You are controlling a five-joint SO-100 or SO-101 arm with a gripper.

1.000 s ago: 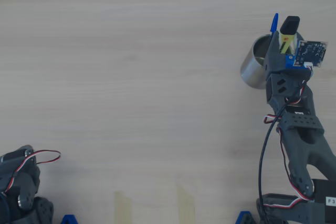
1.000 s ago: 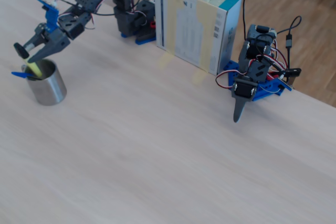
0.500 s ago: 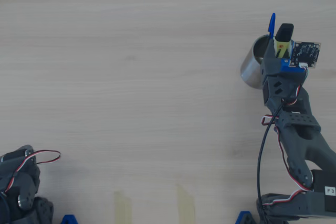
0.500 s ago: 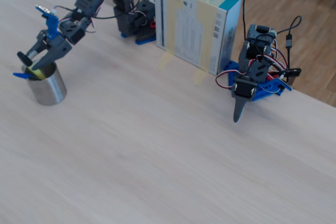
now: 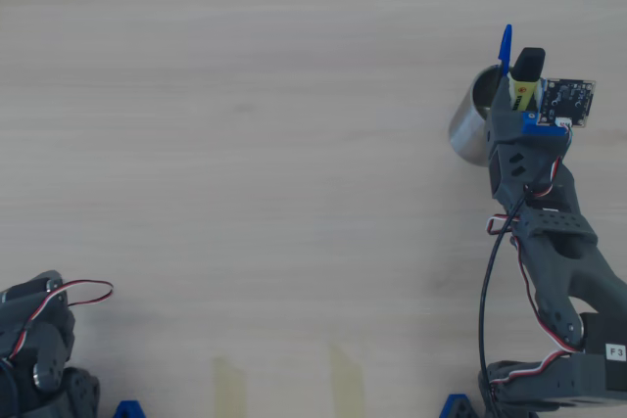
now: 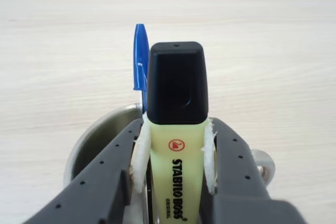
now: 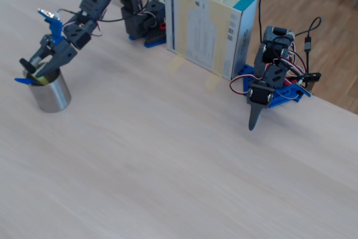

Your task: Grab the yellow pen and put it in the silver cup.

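Note:
My gripper [image 6: 176, 129] is shut on the yellow pen [image 6: 176, 156], a chunky highlighter with a black cap pointing away from the jaws. It holds the pen tilted over the mouth of the silver cup [image 6: 97, 132]; the pen's lower end is hidden. In the overhead view the gripper [image 5: 519, 97] and yellow pen [image 5: 527, 85] sit over the cup [image 5: 472, 119] at the right. In the fixed view the gripper [image 7: 37, 72] is at the rim of the cup [image 7: 51, 96] at the far left. A thin blue-capped ballpoint [image 6: 140, 61] stands in the cup.
A second arm [image 7: 268, 85] is parked at the table's right edge in the fixed view, and shows at the bottom left of the overhead view [image 5: 39, 349]. A white and blue box [image 7: 212, 23] stands at the back. Two tape strips [image 5: 230, 387] lie near the back edge.

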